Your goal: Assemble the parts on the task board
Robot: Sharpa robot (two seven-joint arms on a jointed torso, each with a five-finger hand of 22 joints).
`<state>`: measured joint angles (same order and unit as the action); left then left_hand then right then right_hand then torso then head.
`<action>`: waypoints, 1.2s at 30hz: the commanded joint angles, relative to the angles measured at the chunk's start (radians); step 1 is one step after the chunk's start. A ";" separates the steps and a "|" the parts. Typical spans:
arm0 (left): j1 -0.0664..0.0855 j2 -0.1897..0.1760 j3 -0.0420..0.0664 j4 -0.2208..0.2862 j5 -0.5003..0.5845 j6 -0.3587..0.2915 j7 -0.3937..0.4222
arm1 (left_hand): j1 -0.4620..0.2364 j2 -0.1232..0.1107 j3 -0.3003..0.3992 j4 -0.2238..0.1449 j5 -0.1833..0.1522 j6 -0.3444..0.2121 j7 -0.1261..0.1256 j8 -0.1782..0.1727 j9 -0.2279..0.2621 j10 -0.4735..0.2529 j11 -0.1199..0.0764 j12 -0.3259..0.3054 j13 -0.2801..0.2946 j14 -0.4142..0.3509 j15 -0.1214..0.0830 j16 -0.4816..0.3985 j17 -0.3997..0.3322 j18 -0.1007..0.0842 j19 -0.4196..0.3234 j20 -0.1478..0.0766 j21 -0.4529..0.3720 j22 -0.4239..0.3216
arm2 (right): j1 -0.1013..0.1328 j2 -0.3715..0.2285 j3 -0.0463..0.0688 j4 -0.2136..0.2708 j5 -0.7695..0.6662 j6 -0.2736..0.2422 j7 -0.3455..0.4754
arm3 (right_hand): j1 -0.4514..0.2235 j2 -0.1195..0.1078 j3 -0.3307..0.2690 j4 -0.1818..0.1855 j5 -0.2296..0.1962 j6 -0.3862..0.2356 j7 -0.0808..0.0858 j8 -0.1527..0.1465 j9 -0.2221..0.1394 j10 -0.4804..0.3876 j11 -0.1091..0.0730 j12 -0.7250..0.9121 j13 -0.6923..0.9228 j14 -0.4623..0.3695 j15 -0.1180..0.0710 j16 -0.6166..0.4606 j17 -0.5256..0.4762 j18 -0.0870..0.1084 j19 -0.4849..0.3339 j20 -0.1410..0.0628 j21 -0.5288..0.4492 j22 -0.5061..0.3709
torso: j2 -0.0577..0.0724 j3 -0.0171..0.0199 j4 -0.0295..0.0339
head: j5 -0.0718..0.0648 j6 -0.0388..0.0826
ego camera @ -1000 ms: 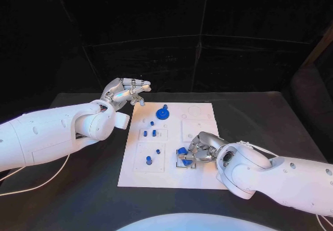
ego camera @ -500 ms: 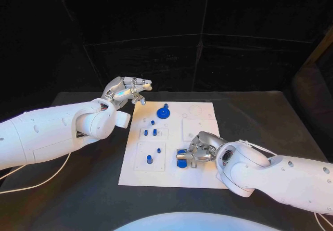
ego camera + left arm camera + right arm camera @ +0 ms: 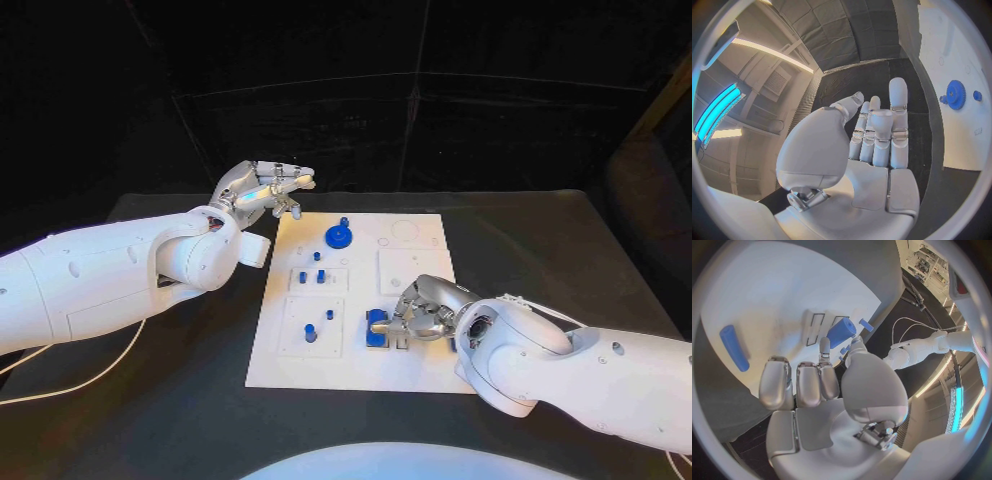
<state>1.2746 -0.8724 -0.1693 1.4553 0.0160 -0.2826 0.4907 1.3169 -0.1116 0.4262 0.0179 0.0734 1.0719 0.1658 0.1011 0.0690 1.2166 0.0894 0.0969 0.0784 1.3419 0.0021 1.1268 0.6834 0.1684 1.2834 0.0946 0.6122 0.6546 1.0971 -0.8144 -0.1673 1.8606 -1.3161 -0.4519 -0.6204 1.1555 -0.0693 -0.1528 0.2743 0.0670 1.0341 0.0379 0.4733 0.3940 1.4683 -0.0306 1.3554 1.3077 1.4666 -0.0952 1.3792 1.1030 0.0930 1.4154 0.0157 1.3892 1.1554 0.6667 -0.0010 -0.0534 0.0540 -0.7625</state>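
Right hand (image 3: 415,312) is down on the near right part of the task board (image 3: 418,372), fingers curled and pinching a blue part (image 3: 378,322) between thumb and fingertip. In the right wrist view that same blue part (image 3: 841,332) sits against the fingertips beside two dark slots in the board, with a small blue peg just past it. A blue cylinder (image 3: 734,347) lies flat on the white plate, apart from the hand.

Left hand (image 3: 268,188) is raised above the black surface (image 3: 173,400) off the board's far left corner; it holds nothing, fingers loosely extended and apart, as the left wrist view (image 3: 873,135) confirms.

On the board: a blue gear (image 3: 338,236) stands near the far edge, two small blue pegs (image 3: 312,275) stand at mid-left, and a blue pin (image 3: 310,333) stands in the near left square.
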 commanded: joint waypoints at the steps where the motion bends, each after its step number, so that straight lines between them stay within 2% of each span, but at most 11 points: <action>1: 0.002 -0.002 0.001 0.000 0.001 0.012 0.012 | 0.003 0.008 0.001 -0.004 0.003 -0.002 -0.005 0.002 0.000 -0.006 -0.003 0.004 -0.002 -0.006 -0.002 0.001 -0.001 0.014 0.003 0.005 -0.004 -0.001 | 0.001 -0.009 0.000 0.019 -0.021 0.026 0.026 | 0.061 0.010 0.010 -0.020 0.022 -0.007 0.001 0.004 0.007 0.003 -0.004 0.000 0.064 0.033 -0.005 -0.004 0.000 -0.017 0.004 -0.006 0.002 0.004 | 0.000 -0.0005 -0.0004 | 0.000 0.000; 5: 0.001 -0.001 0.001 -0.002 0.001 0.013 0.012 | 0.003 0.008 0.001 -0.004 0.003 -0.002 -0.005 0.002 0.000 -0.006 -0.003 0.004 -0.002 -0.006 -0.002 0.001 -0.001 0.014 0.003 0.005 -0.004 -0.001 | 0.001 -0.012 0.000 0.024 -0.027 0.039 0.028 | 0.091 0.019 0.008 -0.031 0.034 -0.003 0.000 0.009 0.013 0.005 -0.005 0.002 0.068 0.034 -0.005 -0.003 0.003 -0.017 0.004 -0.006 0.002 0.005 | 0.000 -0.0004 -0.0004 | -0.001 0.001; 11: 0.001 0.002 0.001 -0.003 0.001 0.014 0.011 | 0.007 0.012 0.003 -0.006 0.004 -0.002 -0.005 0.002 0.000 -0.007 -0.003 0.004 -0.002 -0.007 -0.002 0.001 -0.001 0.014 0.004 0.004 -0.005 -0.001 | 0.002 0.003 0.000 -0.007 -0.033 0.062 0.021 | 0.120 0.041 0.006 -0.042 0.084 0.004 -0.004 0.019 0.024 0.009 -0.009 0.007 0.074 0.035 -0.008 -0.002 0.006 -0.017 0.005 -0.008 0.002 0.007 | 0.000 -0.0025 0.0027 | -0.004 0.006; 14: 0.001 0.003 0.001 -0.003 0.001 0.014 0.011 | 0.007 0.012 0.003 -0.006 0.004 -0.002 -0.005 0.002 0.000 -0.007 -0.003 0.004 -0.002 -0.007 -0.002 0.001 -0.001 0.014 0.004 0.004 -0.005 -0.001 | 0.001 0.012 0.000 -0.019 -0.034 0.069 0.018 | 0.125 0.044 0.005 -0.045 0.088 0.004 -0.005 0.020 0.026 0.009 -0.010 0.007 0.075 0.035 -0.008 -0.002 0.006 -0.017 0.005 -0.008 0.002 0.007 | 0.001 -0.0012 0.0018 | -0.001 0.005; 20: 0.001 0.003 0.001 -0.003 0.001 0.014 0.011 | 0.007 0.012 0.003 -0.006 0.004 -0.002 -0.005 0.002 0.000 -0.007 -0.003 0.004 -0.002 -0.007 -0.002 0.001 -0.001 0.014 0.004 0.004 -0.005 -0.001 | 0.001 0.025 0.000 -0.036 -0.048 0.070 0.009 | 0.140 0.056 0.004 -0.052 0.095 0.006 -0.007 0.024 0.031 0.010 -0.012 0.006 0.075 0.035 -0.010 -0.001 0.007 -0.017 0.005 -0.010 0.002 0.008 | 0.000 -0.0020 0.0012 | -0.003 0.005; 24: 0.001 0.003 0.001 -0.004 0.001 0.014 0.011 | 0.007 0.012 0.003 -0.006 0.004 -0.002 -0.005 0.002 0.000 -0.007 -0.003 0.004 -0.002 -0.007 -0.002 0.001 -0.001 0.014 0.004 0.004 -0.005 -0.001 | 0.001 0.025 0.000 -0.036 -0.087 0.068 0.007 | 0.153 0.065 0.004 -0.059 0.109 0.005 -0.009 0.026 0.034 0.011 -0.013 0.007 0.077 0.035 -0.011 -0.001 0.007 -0.017 0.006 -0.011 0.002 0.009 | 0.001 -0.0014 0.0012 | -0.002 0.006; 29: 0.001 0.002 0.001 -0.004 0.001 0.014 0.011 | 0.007 0.012 0.003 -0.006 0.004 -0.002 -0.005 0.002 0.000 -0.007 -0.003 0.004 -0.002 -0.007 -0.002 0.001 -0.001 0.014 0.004 0.004 -0.005 -0.001 | 0.001 0.021 0.000 -0.032 -0.110 0.073 0.011 | 0.165 0.066 0.001 -0.067 0.117 0.004 -0.010 0.027 0.037 0.011 -0.014 0.007 0.078 0.035 -0.012 -0.001 0.008 -0.017 0.006 -0.012 0.003 0.010 | 0.000 -0.0011 0.0021 | -0.001 0.006; 32: 0.001 0.001 0.001 -0.004 0.001 0.014 0.012 | 0.007 0.012 0.003 -0.006 0.004 -0.002 -0.005 0.002 0.000 -0.007 -0.003 0.004 -0.002 -0.007 -0.002 0.001 -0.001 0.014 0.004 0.004 -0.005 -0.001 | 0.001 0.013 0.000 -0.024 -0.112 0.062 0.018 | 0.166 0.064 -0.002 -0.068 0.117 0.003 -0.010 0.027 0.037 0.012 -0.014 0.007 0.079 0.035 -0.012 -0.002 0.007 -0.017 0.006 -0.012 0.002 0.010 | 0.001 -0.0011 0.0005 | 0.001 0.006; 36: 0.001 0.000 0.001 -0.004 0.001 0.014 0.012 | 0.007 0.012 0.003 -0.006 0.004 -0.002 -0.005 0.002 0.000 -0.007 -0.003 0.004 -0.002 -0.007 -0.002 0.001 -0.001 0.014 0.004 0.004 -0.005 -0.001 | 0.001 -0.016 0.000 -0.005 -0.086 -0.002 0.053 | 0.163 0.064 -0.014 -0.066 0.125 -0.023 0.001 0.007 0.031 0.011 -0.007 0.006 0.079 0.035 -0.008 -0.003 0.005 -0.018 0.006 -0.010 0.002 0.011 | 0.000 -0.0010 -0.0014 | -0.001 0.007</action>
<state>1.2741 -0.8725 -0.1695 1.4505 0.0160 -0.2796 0.4906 1.3222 -0.1064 0.4291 0.0152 0.0734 1.0719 0.1658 0.1011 0.0689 1.2166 0.0893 0.0969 0.0775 1.3419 0.0021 1.1268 0.6834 0.1685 1.2834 0.0947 0.6122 0.6549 1.0975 -0.8252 -0.1675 1.8495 -1.4011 -0.4046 -0.5988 1.3137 -0.0047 -0.1632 0.2087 0.1897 1.0183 0.0408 0.4856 0.4273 1.4684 -0.0377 1.3596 1.3104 1.4668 -0.1021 1.3792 1.1092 0.0930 1.4225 0.0087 1.3892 1.1659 0.6671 -0.0021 -0.0525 0.0548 -0.7560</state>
